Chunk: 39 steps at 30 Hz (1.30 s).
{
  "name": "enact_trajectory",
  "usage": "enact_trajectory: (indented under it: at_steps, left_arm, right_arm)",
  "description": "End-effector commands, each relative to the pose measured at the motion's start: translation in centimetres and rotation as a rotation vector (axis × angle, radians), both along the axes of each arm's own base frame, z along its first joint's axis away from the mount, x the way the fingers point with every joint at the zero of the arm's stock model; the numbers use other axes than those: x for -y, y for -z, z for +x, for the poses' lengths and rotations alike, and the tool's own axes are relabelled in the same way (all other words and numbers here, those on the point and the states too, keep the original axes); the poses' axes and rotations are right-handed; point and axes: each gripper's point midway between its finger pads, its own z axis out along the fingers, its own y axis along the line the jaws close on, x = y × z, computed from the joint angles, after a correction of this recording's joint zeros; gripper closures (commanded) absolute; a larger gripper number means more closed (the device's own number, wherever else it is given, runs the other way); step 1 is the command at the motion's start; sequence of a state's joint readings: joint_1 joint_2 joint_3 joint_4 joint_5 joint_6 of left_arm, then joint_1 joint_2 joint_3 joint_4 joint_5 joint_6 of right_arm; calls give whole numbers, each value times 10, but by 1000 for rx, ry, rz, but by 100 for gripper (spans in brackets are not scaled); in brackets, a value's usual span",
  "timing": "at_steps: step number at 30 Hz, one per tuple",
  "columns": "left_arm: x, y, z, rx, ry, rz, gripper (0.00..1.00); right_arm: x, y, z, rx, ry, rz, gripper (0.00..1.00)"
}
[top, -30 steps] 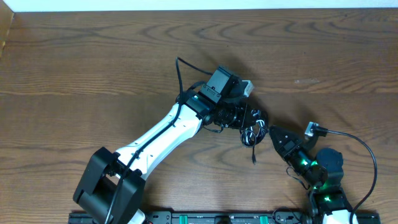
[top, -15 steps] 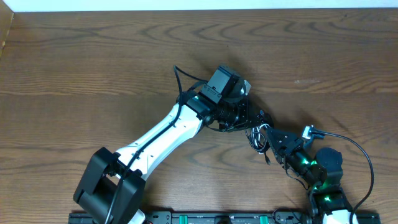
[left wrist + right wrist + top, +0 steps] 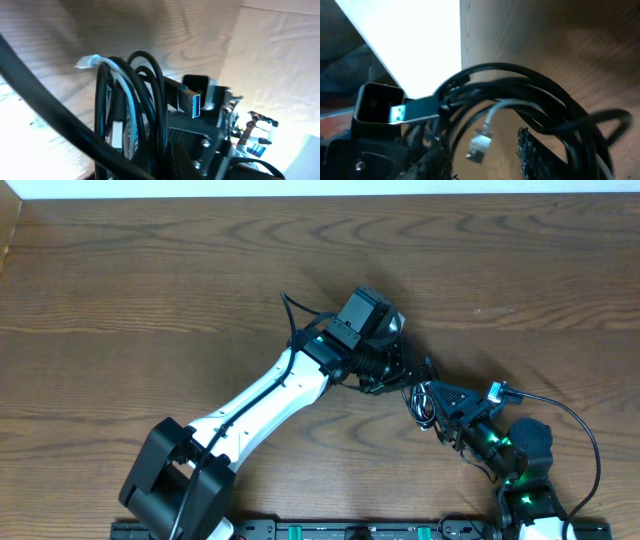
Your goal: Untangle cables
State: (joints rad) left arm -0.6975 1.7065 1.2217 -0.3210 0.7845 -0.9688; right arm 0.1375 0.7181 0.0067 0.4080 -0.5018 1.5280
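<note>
Since the cables form one tangled bunch between both hands over the worktop, untangling is all left; the left hand pinches them, while the right hand's grip cannot be told.

No writing, label, brand or number can be read anywhere; not on the cables, nor the table.

Robotics lab or test bench, by look of it. Bare wood-grain tabletop. Two robot arms mounted at near edge: white-and-black left arm, black right arm with green indicator lights, exposed black wire. Black mounting rail along front.
</note>
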Motion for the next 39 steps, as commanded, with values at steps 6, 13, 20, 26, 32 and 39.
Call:
enact_trajectory:
  at_steps: [6, 13, 20, 26, 32, 39]
  left_arm:
    - [14, -31, -3, -10, 31, -112, 92]
    - [16, -31, -5, 30, 66, -119, 93]
    - [14, -27, 3, 321, 201, -106, 93]
    - [12, -32, 9, 333, 195, -133, 92]
    - [9, -35, 14, 384, 215, -150, 92]
    - [-19, 5, 33, 363, 83, 113, 38]
  right_arm:
    - [5, 5, 3, -62, 54, 53, 58]
    - [11, 0, 8, 6, 74, -8, 67]
    - [21, 14, 9, 169, 11, -359, 63]
    - [25, 56, -10, 30, -56, -470, 60]
    - [23, 61, -15, 34, -99, -499, 51]
    - [17, 64, -22, 50, -164, -521, 46]
